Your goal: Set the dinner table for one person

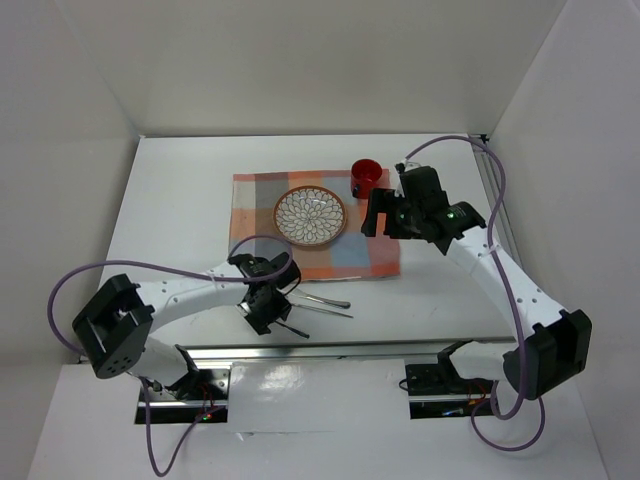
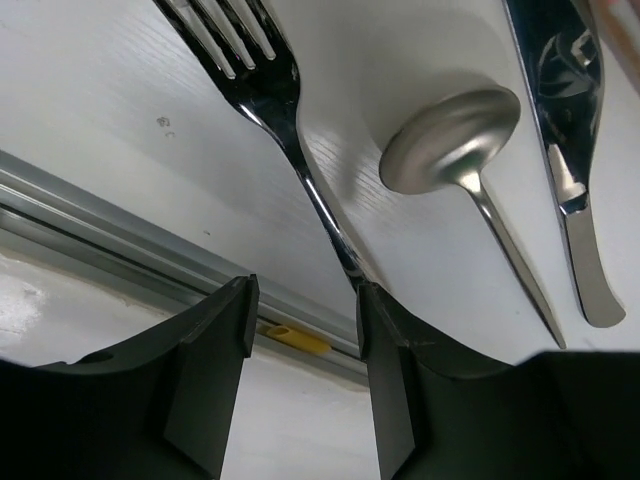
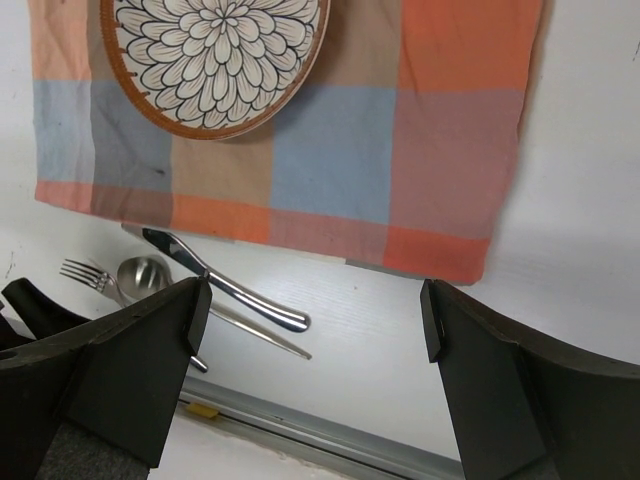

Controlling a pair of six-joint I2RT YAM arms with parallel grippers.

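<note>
Your left gripper (image 2: 300,385) is low over the dinner table (image 2: 100,120). Its two fingers (image 2: 210,370) stand apart with a gap between them. The handle of the fork (image 2: 262,75) runs down to one fingertip. It passes out of sight under the tip of the finger on the right of the left wrist view. The other finger is apart from the handle, so the fork is not squeezed. The fork's prongs point away, past the fingertips.

The spoon (image 2: 450,125) lies bowl down on the table, just outside that same finger. The knife (image 2: 565,120) lies one step further out on that side. The metal rail (image 2: 100,215) runs across just past the fingertips, at the table's edge.

Your right gripper (image 3: 310,370) is spread wide and holds nothing. The white table shows in the wide gap between its fingers. The checkered placemat (image 3: 330,150) lies flat on the table past the fingertips. The flower plate (image 3: 215,55) sits on the placemat, further past them, more toward the finger on the left of the right wrist view. The knife, spoon and fork show next to that same finger.

From the top view, the red cup (image 1: 366,177) stands near the right gripper, at the placemat's far corner.
</note>
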